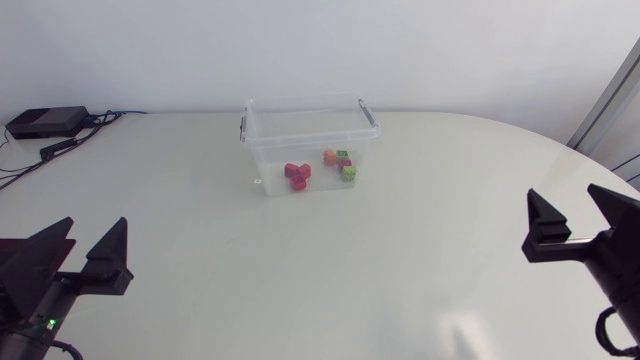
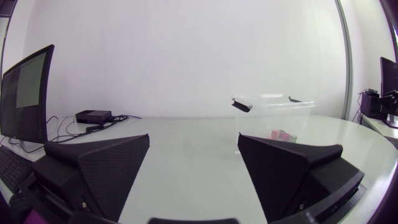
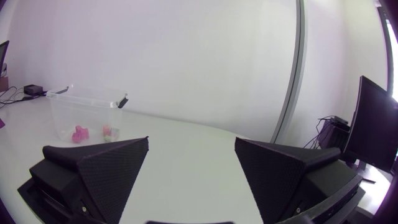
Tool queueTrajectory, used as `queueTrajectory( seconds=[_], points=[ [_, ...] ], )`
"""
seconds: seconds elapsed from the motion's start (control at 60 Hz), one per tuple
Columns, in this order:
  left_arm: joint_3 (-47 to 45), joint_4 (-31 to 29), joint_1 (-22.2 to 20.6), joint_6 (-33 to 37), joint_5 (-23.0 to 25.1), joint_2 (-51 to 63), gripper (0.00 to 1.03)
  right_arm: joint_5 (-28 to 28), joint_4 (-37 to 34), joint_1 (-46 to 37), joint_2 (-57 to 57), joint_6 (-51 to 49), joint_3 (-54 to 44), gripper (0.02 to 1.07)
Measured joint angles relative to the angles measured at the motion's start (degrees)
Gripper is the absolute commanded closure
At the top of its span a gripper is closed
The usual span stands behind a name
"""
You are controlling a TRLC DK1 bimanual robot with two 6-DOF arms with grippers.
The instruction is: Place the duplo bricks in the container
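A clear plastic container (image 1: 310, 125) with grey clip handles stands at the far middle of the table. Inside it lie red bricks (image 1: 297, 175) and orange, green and red bricks (image 1: 342, 163). My left gripper (image 1: 85, 250) is at the near left, open, nothing between its fingers. My right gripper (image 1: 578, 218) is at the near right, open and empty too. In the left wrist view the container (image 2: 273, 115) stands far ahead of the open gripper (image 2: 193, 165). In the right wrist view the container (image 3: 84, 112) with its bricks (image 3: 79, 134) is far ahead, off to one side of the gripper (image 3: 191, 165).
A black box (image 1: 45, 122) with cables sits at the table's far left corner. The white table (image 1: 330, 270) stretches bare between both grippers and the container.
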Motion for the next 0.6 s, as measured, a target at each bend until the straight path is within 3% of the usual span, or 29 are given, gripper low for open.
queueTrajectory(
  seconds=[0.6],
  points=[
    [0.0, 0.0, 0.8, 0.0, 2.8, 0.0, 0.04, 0.6, -4.5, 4.4, -16.4, 7.5, -9.7, 0.07]
  ],
)
